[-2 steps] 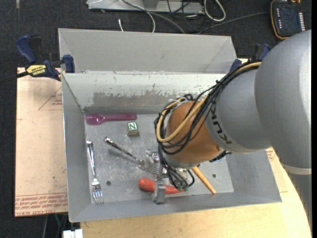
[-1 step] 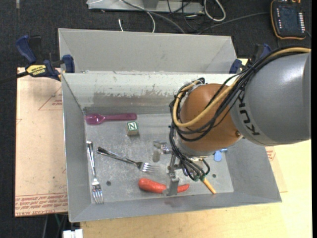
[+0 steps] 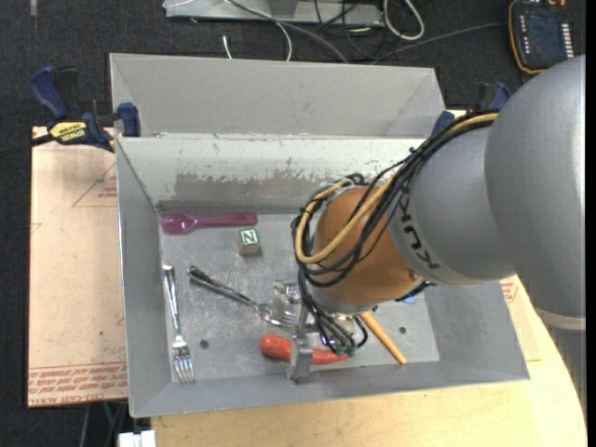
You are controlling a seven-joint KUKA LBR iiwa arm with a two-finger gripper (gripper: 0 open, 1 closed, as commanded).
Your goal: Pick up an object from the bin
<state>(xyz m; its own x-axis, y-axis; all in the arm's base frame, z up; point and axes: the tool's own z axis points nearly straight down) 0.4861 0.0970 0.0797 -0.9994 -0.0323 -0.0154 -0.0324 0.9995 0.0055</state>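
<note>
1. Nearest, at the lower middle of the frame, the gripper [image 3: 300, 359] is reaching down to the floor of the bin [image 3: 140, 277], right over a red, elongated thing [image 3: 273, 346] that is lying crosswise there. How wide the pincer is standing, and whether it is gripping anything, I cannot tell: the wrist and its cables are hiding it.
2. Just right of it, an orange pencil [image 3: 386, 341] is lying aslant.
3. At the lower left, a silver fork [image 3: 173, 315] is lying along the bin's left wall, tines toward the bottom of the frame.
4. Further up, a dark metal utensil [image 3: 219, 287] is running toward a shiny, possibly crumpled, piece [image 3: 284, 301] beside the wrist.
5. Beyond these, a small block marked N [image 3: 249, 240] is sitting alone.
6. Farthest, at the upper left of the floor, a purple spoon [image 3: 205, 221] is lying along the back wall.
</note>
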